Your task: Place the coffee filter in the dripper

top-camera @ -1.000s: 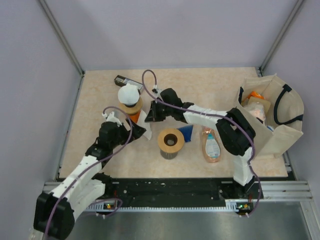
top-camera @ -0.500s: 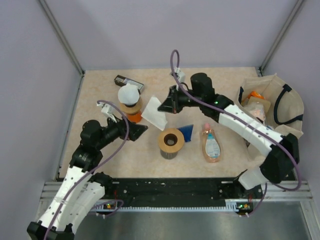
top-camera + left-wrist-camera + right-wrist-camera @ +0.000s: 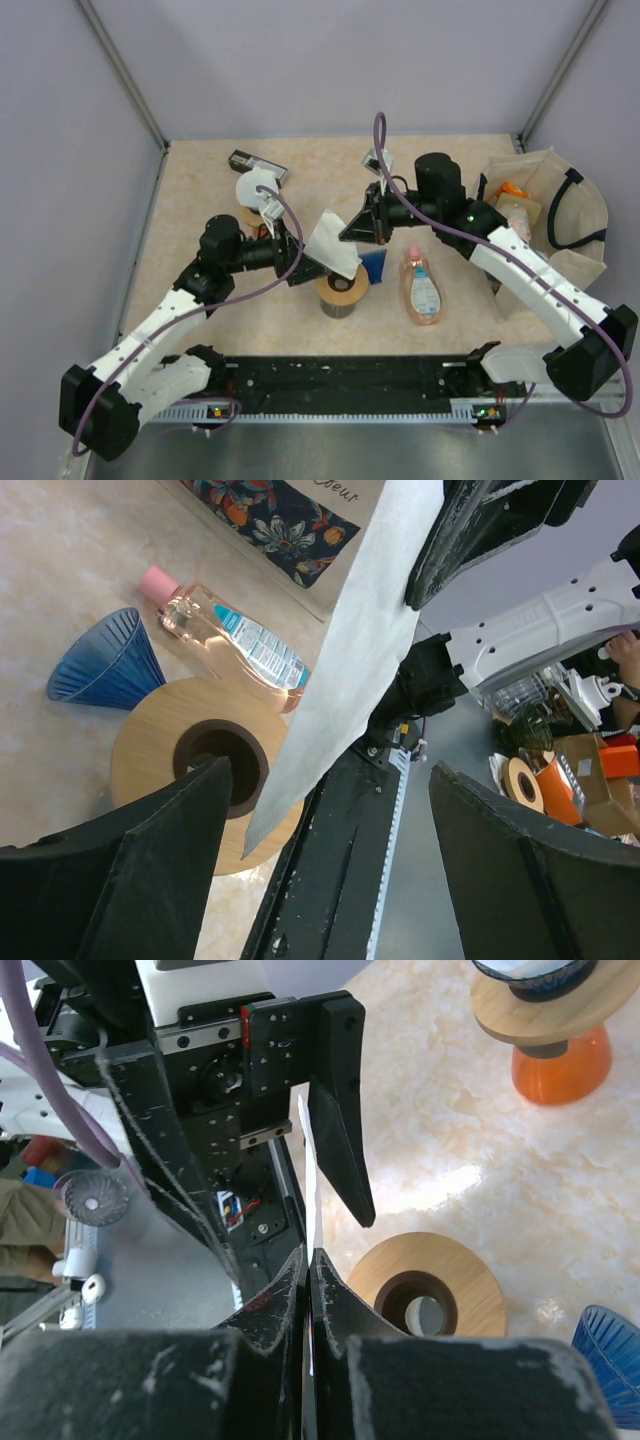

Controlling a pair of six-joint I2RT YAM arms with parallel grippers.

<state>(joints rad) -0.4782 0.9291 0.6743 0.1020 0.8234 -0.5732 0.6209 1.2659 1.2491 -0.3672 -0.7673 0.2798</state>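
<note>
My right gripper (image 3: pixel 352 232) is shut on the top edge of a white paper coffee filter (image 3: pixel 333 243) and holds it in the air, just above the wooden ring stand (image 3: pixel 340 287). In the right wrist view the filter (image 3: pixel 314 1180) shows edge-on between the closed fingers. My left gripper (image 3: pixel 305 268) is open; in the left wrist view the filter's lower part (image 3: pixel 350 650) hangs between its spread jaws without touching them. A blue cone dripper (image 3: pixel 372 265) lies on its side on the table beside the ring stand; it also shows in the left wrist view (image 3: pixel 105 665).
A clear bottle with a pink cap (image 3: pixel 424 290) lies right of the dripper. A canvas bag (image 3: pixel 560 265) with items stands at the right edge. A second dripper stand with an orange base (image 3: pixel 550 1055) and a black box (image 3: pixel 258 165) sit at the back left.
My right gripper has lifted the filter off the table and carried it right, toward the ring stand. My left arm has swung right, its open jaws now around the filter's lower part.
</note>
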